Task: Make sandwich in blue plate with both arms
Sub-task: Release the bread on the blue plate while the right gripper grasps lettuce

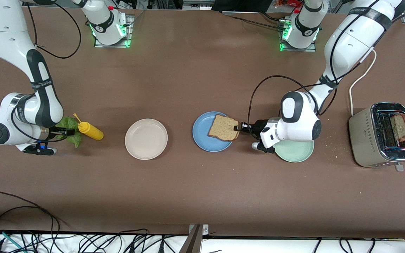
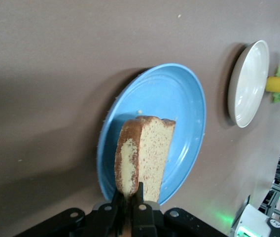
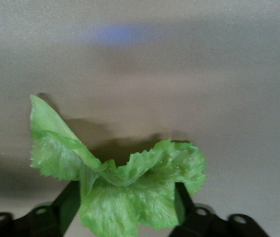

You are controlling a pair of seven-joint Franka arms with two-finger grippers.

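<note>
My left gripper [image 1: 238, 127] is shut on the edge of a brown bread slice [image 1: 223, 128] and holds it, tilted, over the blue plate [image 1: 206, 140]. In the left wrist view the gripper [image 2: 130, 191] pinches the slice's crust [image 2: 147, 148] just above the plate [image 2: 179, 98], which holds nothing else. My right gripper [image 1: 65, 132] is low at the green lettuce leaf [image 1: 70, 127] on the table at the right arm's end. In the right wrist view its fingers [image 3: 68, 202] stand wide apart with the leaf [image 3: 130, 173] between them. A second bread slice [image 1: 400, 126] sits in the toaster.
A yellow mustard bottle [image 1: 90, 130] lies beside the lettuce. A beige plate [image 1: 146, 138] sits between the bottle and the blue plate. A mint-green plate [image 1: 295, 151] lies under the left wrist. A metal toaster [image 1: 364, 140] stands at the left arm's end.
</note>
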